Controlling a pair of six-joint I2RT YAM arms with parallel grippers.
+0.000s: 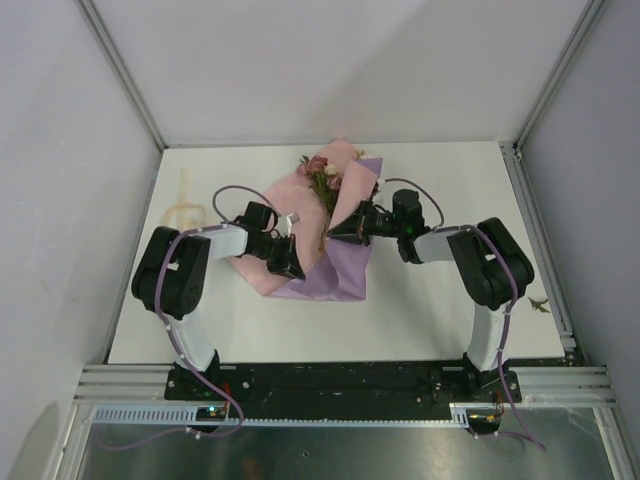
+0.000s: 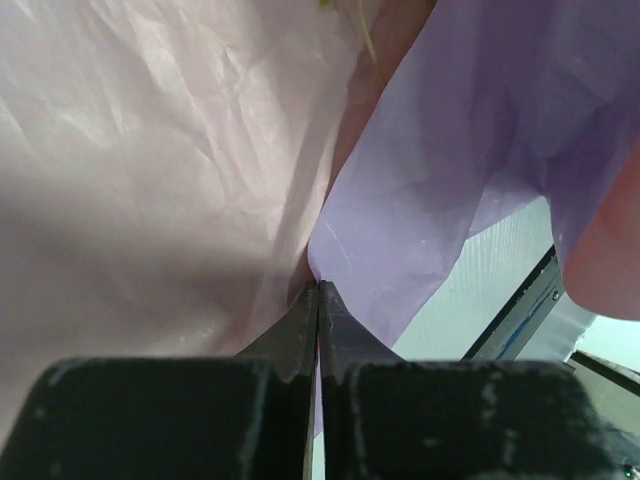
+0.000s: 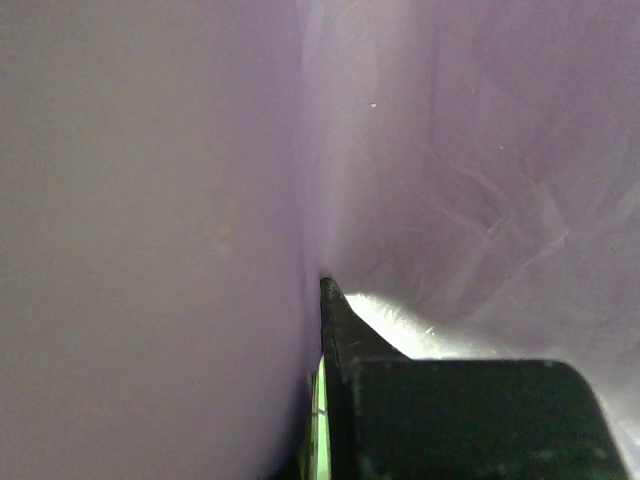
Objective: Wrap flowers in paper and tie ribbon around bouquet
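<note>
Sitting roughly midway through the wrapping, judging by the top view. Pinching the near left edge of the paper with the left gripper, its tips pressed fully together on a fold where the pink and lilac faces meet. Lifting the lilac right flap with the right gripper, likewise clamped tight on the sheet, just beside the stems. Resting the flowers along the middle of the sheet on the far half of the table, heads pointing away from the arm bases and not yet closed into a cone. Leaving the ribbon untouched, loosely coiled well left of the paper. Remaining, most likely: folding both flaps over the stems, pinching a waist, then fetching and tying the ribbon.
</note>
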